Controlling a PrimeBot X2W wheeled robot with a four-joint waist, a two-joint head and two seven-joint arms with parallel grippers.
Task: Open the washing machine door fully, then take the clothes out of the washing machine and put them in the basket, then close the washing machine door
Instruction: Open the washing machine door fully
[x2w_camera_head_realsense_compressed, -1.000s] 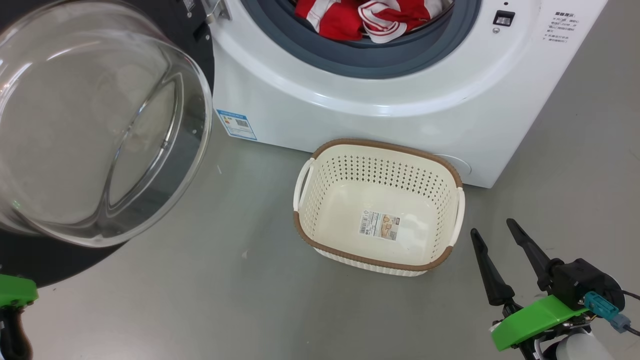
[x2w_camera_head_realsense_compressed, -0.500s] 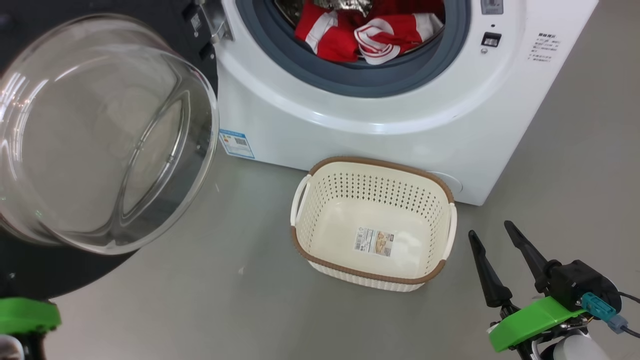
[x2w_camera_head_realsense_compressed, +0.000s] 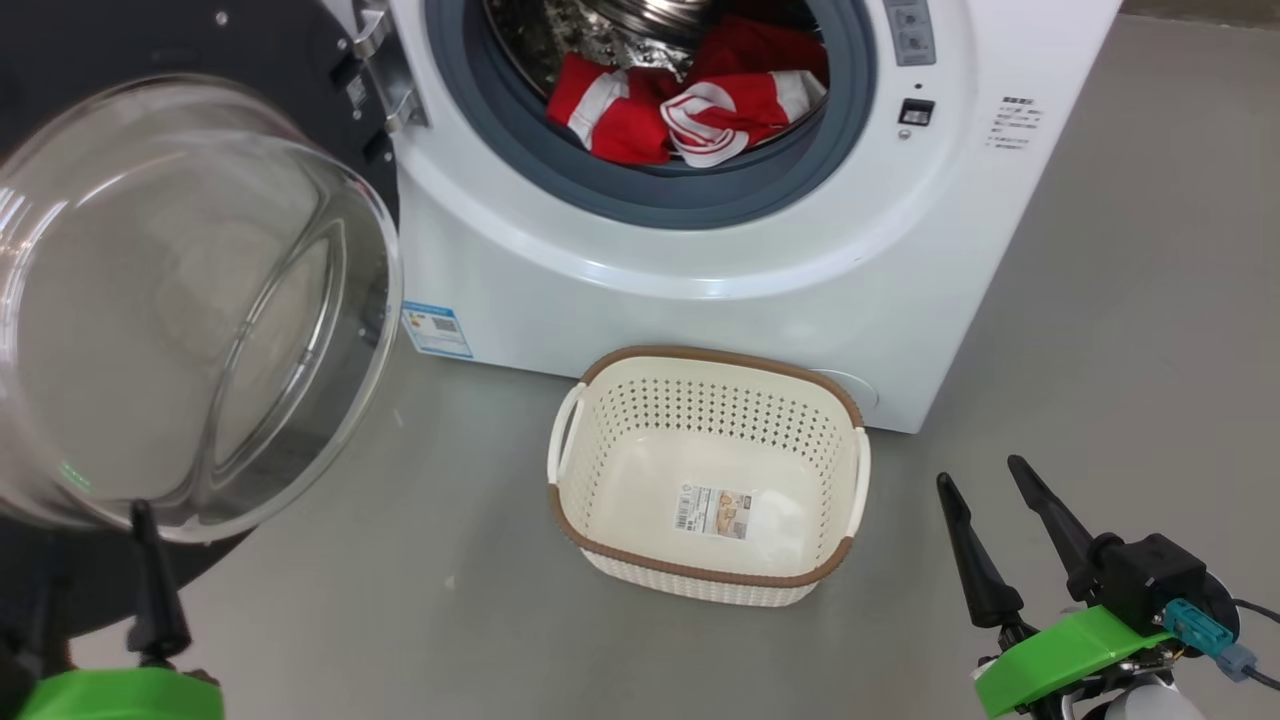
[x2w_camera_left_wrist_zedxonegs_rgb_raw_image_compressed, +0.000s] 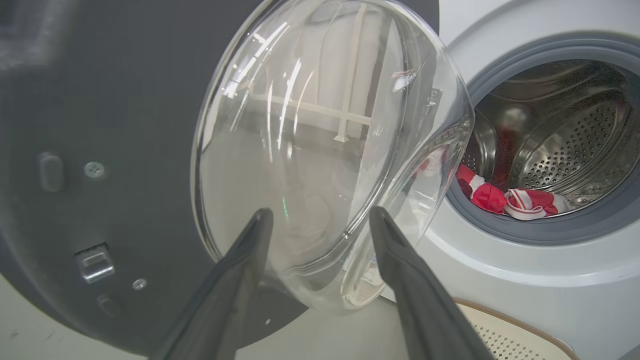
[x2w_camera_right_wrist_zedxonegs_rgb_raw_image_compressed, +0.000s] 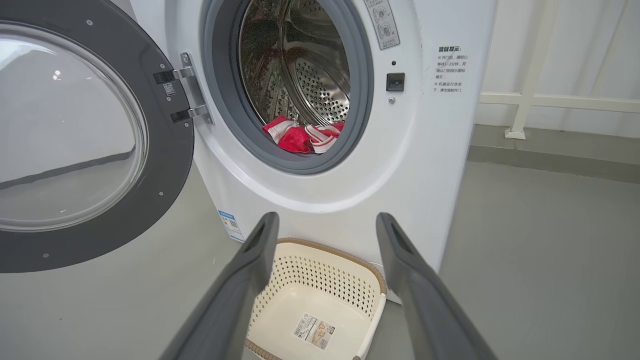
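Observation:
The washing machine (x2w_camera_head_realsense_compressed: 700, 280) stands with its door (x2w_camera_head_realsense_compressed: 180, 300) swung wide to the left on its hinges. The door's glass bowl bulges toward me. Red clothes (x2w_camera_head_realsense_compressed: 690, 110) with white stripes lie at the front of the steel drum, also seen as clothes (x2w_camera_right_wrist_zedxonegs_rgb_raw_image_compressed: 302, 137). The cream basket (x2w_camera_head_realsense_compressed: 720, 356) sits empty on the floor against the machine's front. My left gripper (x2w_camera_left_wrist_zedxonegs_rgb_raw_image_compressed: 321, 212) is open and empty just before the door's glass, one finger (x2w_camera_head_realsense_compressed: 155, 590) below the bowl. My right gripper (x2w_camera_head_realsense_compressed: 982, 472) is open and empty, right of the basket (x2w_camera_right_wrist_zedxonegs_rgb_raw_image_compressed: 327, 246).
Grey floor (x2w_camera_head_realsense_compressed: 400, 620) lies around the basket and stretches to the machine's right. A white railing (x2w_camera_right_wrist_zedxonegs_rgb_raw_image_compressed: 525, 100) runs along the back wall on the right. The open door (x2w_camera_right_wrist_zedxonegs_rgb_raw_image_compressed: 165, 165) takes up the room to the left of the drum opening.
The head camera has tilted up, so more of the drum and clothes shows. My left gripper has shifted, a finger coming into the lower left. The right gripper has risen a little.

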